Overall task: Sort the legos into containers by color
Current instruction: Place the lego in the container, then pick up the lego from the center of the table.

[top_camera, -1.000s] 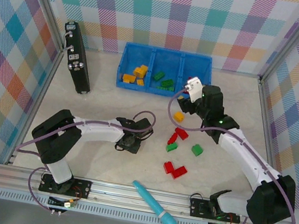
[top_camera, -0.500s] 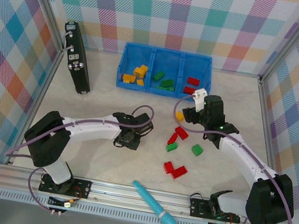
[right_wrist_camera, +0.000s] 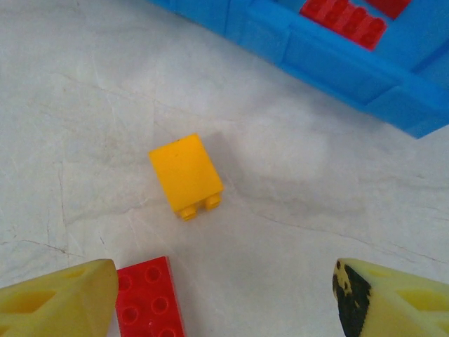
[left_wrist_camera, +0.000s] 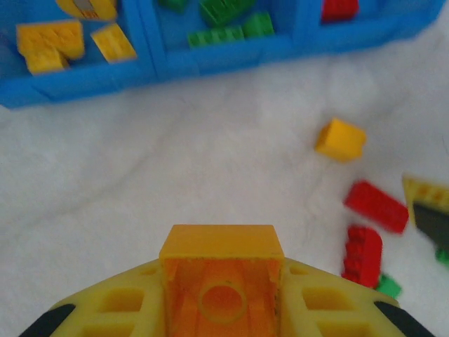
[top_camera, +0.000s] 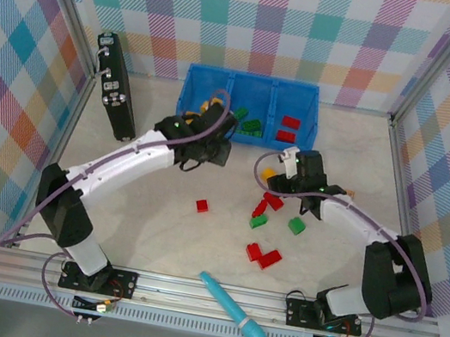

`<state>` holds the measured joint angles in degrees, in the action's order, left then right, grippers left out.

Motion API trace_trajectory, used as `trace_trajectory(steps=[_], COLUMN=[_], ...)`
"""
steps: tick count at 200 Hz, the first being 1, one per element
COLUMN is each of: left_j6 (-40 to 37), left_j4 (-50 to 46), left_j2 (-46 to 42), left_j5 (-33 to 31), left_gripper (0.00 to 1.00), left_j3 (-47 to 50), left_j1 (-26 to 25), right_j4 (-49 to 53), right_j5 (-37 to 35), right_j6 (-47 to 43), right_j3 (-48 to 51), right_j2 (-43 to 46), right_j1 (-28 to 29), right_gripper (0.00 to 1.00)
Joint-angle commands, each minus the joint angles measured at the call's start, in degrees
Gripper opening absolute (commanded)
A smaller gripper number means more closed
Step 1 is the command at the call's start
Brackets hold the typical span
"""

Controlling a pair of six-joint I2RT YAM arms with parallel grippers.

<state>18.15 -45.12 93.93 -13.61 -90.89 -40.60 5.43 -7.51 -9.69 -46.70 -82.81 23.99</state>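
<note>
Since I'm reading from the near rail outward, the teal stick [top_camera: 233, 308] comes first. It lies off to the side, in nobody's way. Beyond it, loose legos sit on the bench [top_camera: 154, 226]: a red pair [top_camera: 262, 255], a lone red brick [top_camera: 202, 205] and two green bricks [top_camera: 296, 226].

The right gripper [right_wrist_camera: 224, 277] hangs low, spread wide and empty. It is lined up on the yellow brick [right_wrist_camera: 186, 172], which is tipped on its side just ahead. I judge that's my next pick. Watch the long red brick [right_wrist_camera: 147, 298] right beside one finger; closing could nudge it.

The left gripper [left_wrist_camera: 223, 305] is clamped on an orange brick [left_wrist_camera: 221, 246] and faces the blue bin [left_wrist_camera: 231, 56]. The brick is presumably meant for the left compartment, where the yellows lie. Greens are in the middle, reds on the right. The bin's front wall is the thing to clear. A black case [top_camera: 114, 97] stands far left, well apart.
</note>
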Motion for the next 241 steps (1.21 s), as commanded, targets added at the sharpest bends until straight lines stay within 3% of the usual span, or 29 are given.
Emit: trace_trajectory(steps=[1,52,76,109,157,207,241], left_j6=[-3.94,-5.41,-6.03,-4.97,-3.56,-4.07,-4.43], left_j4=[3.35,7.22,9.18,9.97,8.53,6.74,6.56], left_j2=[5.06,17.35,21.54,27.17,34.97,37.92,35.15], left_j5=[1.1,-0.29,-3.99,-3.71,-1.02,0.07,0.58], left_gripper=[0.22,0.21,0.21,0.22,0.38,0.66,0.7], left_j3=[-5.22,-15.59,-17.32,-20.75,-27.06,-30.18,-29.13], left_j1=[4.73,13.03,15.11,17.75,20.37,21.09,21.78], right_j4=[-4.48,-4.73,-4.76,-3.32,0.61,2.49,4.49], right_j5=[3.01,4.06,5.72,5.73,5.99,6.54,6.89], right_j6=[-1.79,-7.93,-9.69,-10.96,-11.2,-11.3,-11.01], right_j3=[-1.63,-4.63,-5.17,-7.08,-10.6,-12.02,-14.56], right_j2=[-2.12,-8.28,-10.44,-13.7,-17.08,-18.43,-20.21], right_j1=[-0.08,-0.08,-0.08,-0.08,-0.1,-0.08,-0.07], right_gripper=[0.82,0.86,0.88,0.88,0.85,0.81,0.76])
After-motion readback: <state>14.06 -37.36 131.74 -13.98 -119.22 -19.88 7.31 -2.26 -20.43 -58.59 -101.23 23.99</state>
